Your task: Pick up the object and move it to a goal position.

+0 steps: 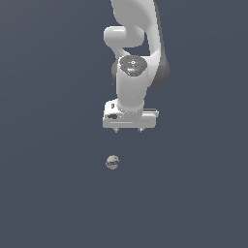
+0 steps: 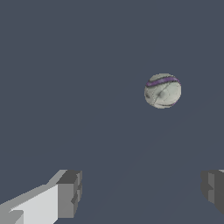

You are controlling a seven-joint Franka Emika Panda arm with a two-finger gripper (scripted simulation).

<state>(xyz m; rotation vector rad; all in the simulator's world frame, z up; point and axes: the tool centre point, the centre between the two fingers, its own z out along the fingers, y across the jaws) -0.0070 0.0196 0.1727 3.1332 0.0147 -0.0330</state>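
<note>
The object [image 1: 112, 162] is a tiny off-white ball with a dark purplish band, lying on the plain dark grey surface. In the wrist view the ball [image 2: 162, 90] shows its purple stripe near one edge. My gripper [image 1: 128, 130] hangs from the white arm, above the ball and slightly toward the exterior view's right of it, clearly apart from it. Its two short fingertips [image 1: 116, 130] point down and stand wide apart. In the wrist view the gripper [image 2: 142, 192] is open with nothing between the fingers.
The white Franka arm [image 1: 133, 53] reaches down from the top of the exterior view. A uniform dark grey surface [image 1: 48, 193] fills the scene around the ball; no other objects show.
</note>
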